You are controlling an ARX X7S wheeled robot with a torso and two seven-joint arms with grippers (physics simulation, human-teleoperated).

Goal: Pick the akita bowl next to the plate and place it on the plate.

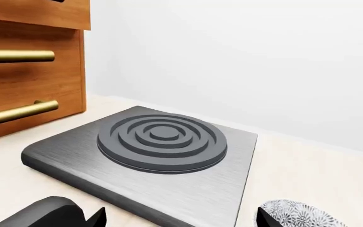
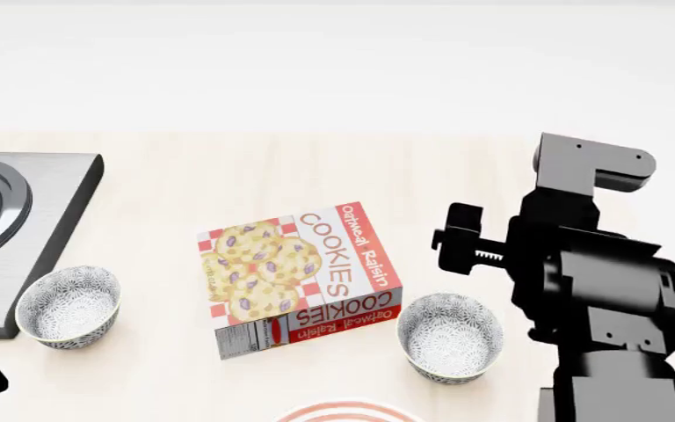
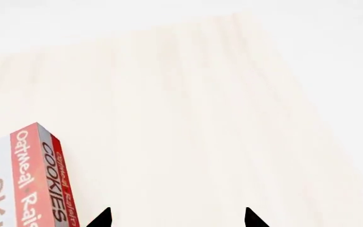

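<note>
Across the pale wooden counter (image 2: 314, 167) the things lay spread out below the robot's head. Biggest in view was the right arm (image 2: 596, 290), a black mass rising at the right of the head view; in its wrist view only two dark jaw tips showed, set well apart with bare counter between them, so the right gripper (image 3: 176, 218) stood released and gripped nothing. At the far left lay the grey hob (image 1: 150, 161) with its ringed burner, and beside it in the left wrist view stood a wooden cabinet (image 1: 30, 71) with brass handles. A box of oatmeal raisin cookies (image 2: 300, 280) lay flat near the middle of the counter. One akita bowl (image 2: 452, 337) sat upright just right of the box's near corner, close to the plate (image 2: 347, 411), of which only a red-striped sliver of rim showed at the bottom edge of the head view. The other patterned bowl (image 2: 69, 305) sat just beside the hob's near corner, well apart from the plate. Of the left gripper (image 1: 180, 218) only two dark tips showed, spread wide apart and holding nothing
</note>
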